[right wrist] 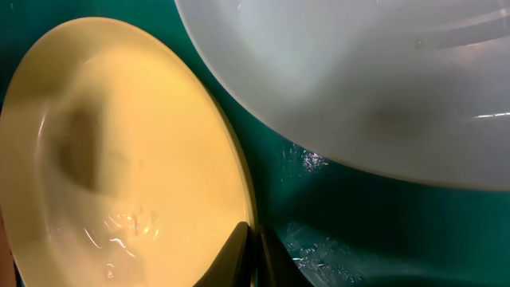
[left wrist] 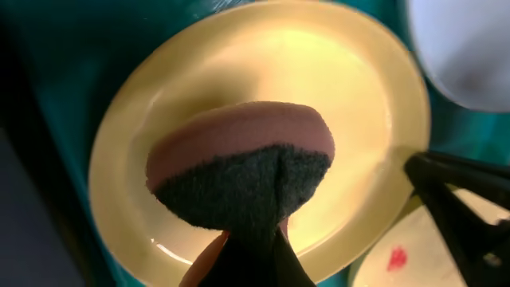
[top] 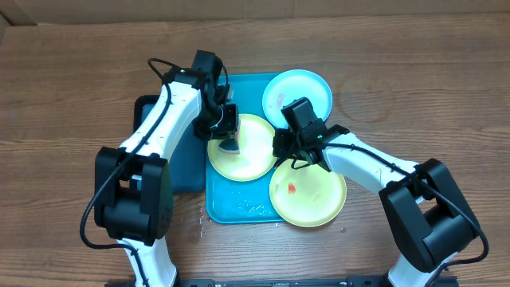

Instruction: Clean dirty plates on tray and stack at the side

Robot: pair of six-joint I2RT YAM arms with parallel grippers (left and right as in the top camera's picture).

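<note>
The near plate [top: 307, 194] has a red spot and hangs over the tray [top: 231, 203] edge. The right hand [top: 288, 147] pinches the rim of the middle plate [top: 251, 159]. The left hand [top: 227, 139] squeezes a sponge [left wrist: 239, 167] over it. Farthest sits the blue plate [top: 296, 94].

You have nothing to read here: the plates [top: 249, 151], the tray [top: 233, 209] and the worktop [top: 72, 72] carry no lettering or numbers.
</note>
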